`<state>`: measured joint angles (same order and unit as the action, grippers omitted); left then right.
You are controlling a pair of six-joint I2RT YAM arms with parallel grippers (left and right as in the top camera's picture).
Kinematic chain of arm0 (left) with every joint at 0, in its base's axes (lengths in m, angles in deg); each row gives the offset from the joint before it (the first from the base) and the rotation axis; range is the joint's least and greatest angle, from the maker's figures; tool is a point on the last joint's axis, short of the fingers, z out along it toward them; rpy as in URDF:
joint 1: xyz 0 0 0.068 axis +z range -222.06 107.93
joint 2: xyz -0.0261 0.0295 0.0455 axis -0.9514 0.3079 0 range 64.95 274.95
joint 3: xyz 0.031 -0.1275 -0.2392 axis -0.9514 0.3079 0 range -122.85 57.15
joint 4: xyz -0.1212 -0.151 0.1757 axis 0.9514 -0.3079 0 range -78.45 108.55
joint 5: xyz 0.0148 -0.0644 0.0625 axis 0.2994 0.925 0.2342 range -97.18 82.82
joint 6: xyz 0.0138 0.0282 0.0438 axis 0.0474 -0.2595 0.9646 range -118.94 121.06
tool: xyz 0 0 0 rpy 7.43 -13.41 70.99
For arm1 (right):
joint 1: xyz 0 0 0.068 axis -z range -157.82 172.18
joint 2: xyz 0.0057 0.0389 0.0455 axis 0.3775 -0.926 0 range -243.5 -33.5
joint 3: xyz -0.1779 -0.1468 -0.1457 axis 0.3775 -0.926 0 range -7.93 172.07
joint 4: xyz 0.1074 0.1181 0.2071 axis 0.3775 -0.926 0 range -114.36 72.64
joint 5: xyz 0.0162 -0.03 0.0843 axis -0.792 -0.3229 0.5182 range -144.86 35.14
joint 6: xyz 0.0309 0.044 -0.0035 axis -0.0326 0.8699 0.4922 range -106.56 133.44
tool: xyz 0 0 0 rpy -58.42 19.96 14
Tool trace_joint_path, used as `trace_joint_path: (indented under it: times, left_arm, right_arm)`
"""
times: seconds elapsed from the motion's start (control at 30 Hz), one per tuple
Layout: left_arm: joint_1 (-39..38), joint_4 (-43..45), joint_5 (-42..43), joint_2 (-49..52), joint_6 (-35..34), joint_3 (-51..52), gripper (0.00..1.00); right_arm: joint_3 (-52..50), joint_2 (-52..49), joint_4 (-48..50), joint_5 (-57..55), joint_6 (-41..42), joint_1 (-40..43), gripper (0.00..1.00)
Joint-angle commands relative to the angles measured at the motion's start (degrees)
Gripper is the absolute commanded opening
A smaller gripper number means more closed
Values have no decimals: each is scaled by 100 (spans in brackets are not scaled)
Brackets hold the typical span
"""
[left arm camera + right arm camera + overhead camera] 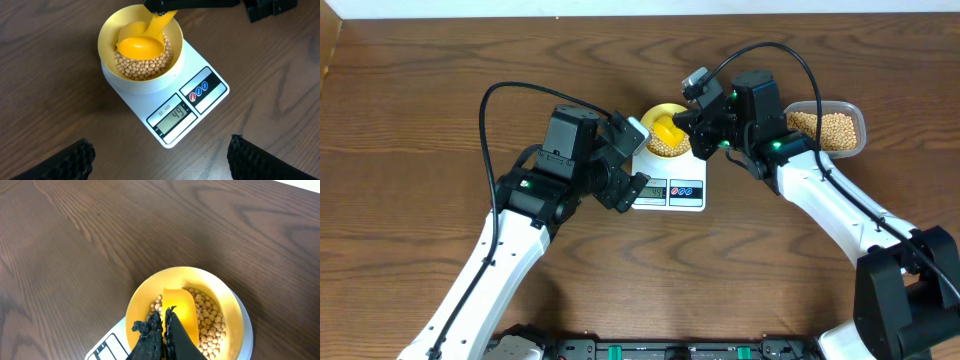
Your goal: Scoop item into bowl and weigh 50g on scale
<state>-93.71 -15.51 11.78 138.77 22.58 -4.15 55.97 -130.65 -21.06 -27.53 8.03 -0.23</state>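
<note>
Scoop (141, 46) rests on beans (145, 67) in bowl (107, 35), seemingly pinched.

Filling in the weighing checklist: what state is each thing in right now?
scale: switched on, display reads 49, bowl on its platform.
bowl: upright, partly filled with beans.
beans: heaped in the bowl; more sit in the tub.
scoop: inverted over the beans, handle gripped.
tub: open, holding beans.
left gripper: open, empty.
right gripper: shut on the scoop.
</note>
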Motion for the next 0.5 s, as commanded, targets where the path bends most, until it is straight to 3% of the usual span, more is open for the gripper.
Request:
trace_joint_path:
  times: [0.0,0.2,0.47]
  left_arm:
    - [-7,7,0,-83,94,39,87]
    - [-7,4,0,-83,94,39,87]
    - [-7,4,0,-83,94,39,87]
  right_arm:
    - [7,-46,107,162,26,-31,1]
    - [7,-46,732,476,304,-28,1]
    - [7,-46,719,476,328,-28,1]
